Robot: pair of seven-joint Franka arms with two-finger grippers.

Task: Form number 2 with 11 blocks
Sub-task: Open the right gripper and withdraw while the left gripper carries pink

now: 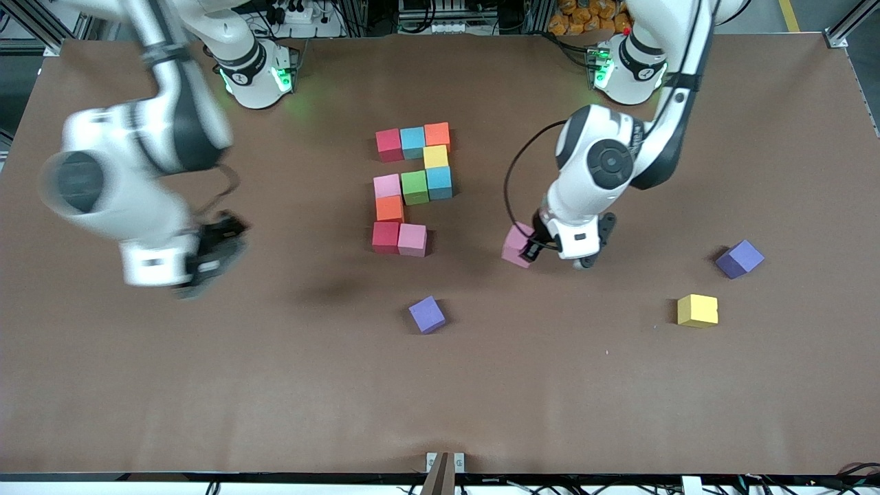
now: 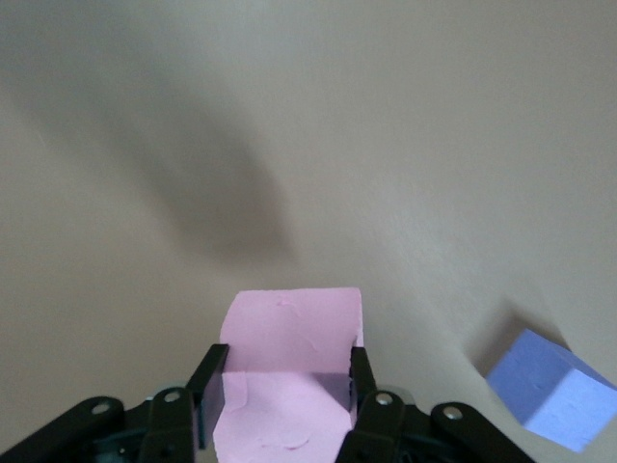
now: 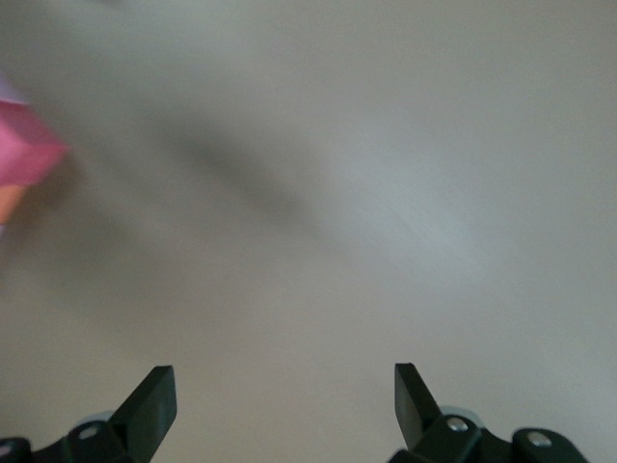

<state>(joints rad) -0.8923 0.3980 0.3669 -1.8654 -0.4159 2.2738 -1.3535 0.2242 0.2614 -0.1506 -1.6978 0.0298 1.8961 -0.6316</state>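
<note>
Front view: we find ten blocks already laid on the desk (image 1: 137, 385) as a partial figure. The top row reads red (image 1: 388, 143), light blue (image 1: 412, 141), orange (image 1: 437, 135); a yellow block (image 1: 435, 157) sits below the orange one; the middle row reads pink (image 1: 387, 185), green (image 1: 414, 187), light blue (image 1: 438, 182); a second orange block (image 1: 390, 207) sits below the pink one; the bottom row so far holds a red block (image 1: 386, 236) and a pink block (image 1: 412, 239). The bottom row lacks its last cube, at the end toward the left arm. The left hand (image 1: 533, 249) is clenched on a pink cube (image 1: 515, 244), well apart from the figure toward the left arm's end of the desk. The right hand (image 1: 206, 254) swings over bare desk toward the right arm's end. Two purple cubes (image 1: 427, 314) (image 1: 740, 258) and a spare yellow cube (image 1: 697, 310) lie apart, nearer the front camera.

Left wrist view: we confirm the pink cube (image 2: 289, 376) is gripped between both fingers (image 2: 210, 386). One purple cube (image 2: 554, 386) lies nearby.

Right wrist view: the right hand (image 3: 284, 400) is released, jaws wide, nothing between them.

We judge the step in hand to be the carry of the eleventh block. The next move calls for setting it flush beside the bottom pink block without nudging the row.
</note>
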